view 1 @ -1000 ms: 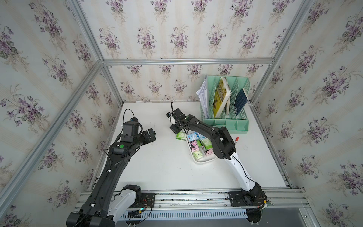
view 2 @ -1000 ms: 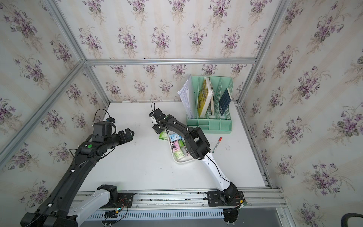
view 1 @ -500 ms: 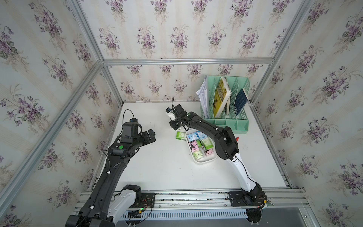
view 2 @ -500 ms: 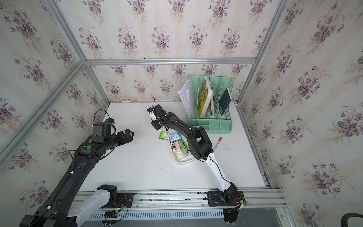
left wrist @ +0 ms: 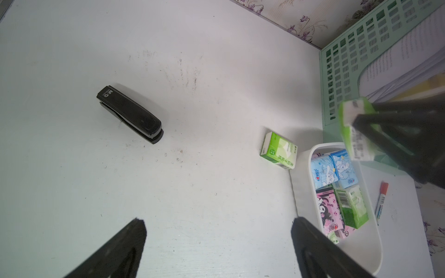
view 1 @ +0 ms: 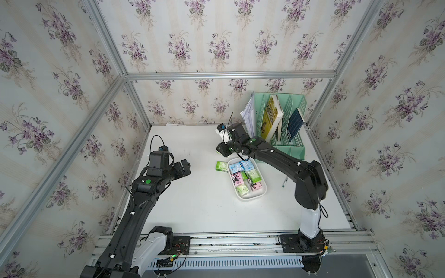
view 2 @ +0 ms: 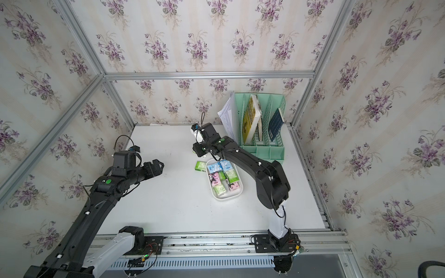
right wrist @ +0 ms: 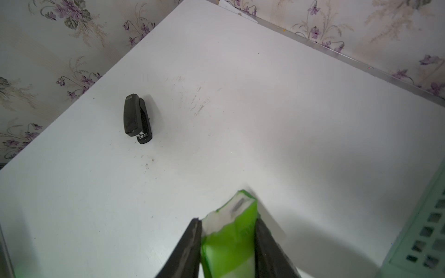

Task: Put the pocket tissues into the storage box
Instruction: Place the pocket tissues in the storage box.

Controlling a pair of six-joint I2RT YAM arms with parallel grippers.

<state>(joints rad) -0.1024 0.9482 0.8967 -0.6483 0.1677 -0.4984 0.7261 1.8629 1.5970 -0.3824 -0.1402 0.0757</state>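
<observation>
only thing i can actually read is "m&g", in white near one end of the black stapler (left wrist: 130,115). the loose green pack (left wrist: 279,150), at 9 o'clock of the storage box (left wrist: 361,255), has a round green badge and a line of green chinese characters along its white edge, can't make them out for sure. the light blue packs (left wrist: 333,168) at the box's 12 o'clock end carry a small red and blue logo, and the pink pack (left wrist: 328,211) a red round one, both illegible. the lifted green pack (left wrist: 358,146) has a blurred printed label. the marker (left wrist: 380,201), at 3 o'clock of the box, has tiny barrel print, unreadable. same for the papers (left wrist: 397,62) in the file organizer (left wrist: 342,60) at 1 o'clock.
</observation>
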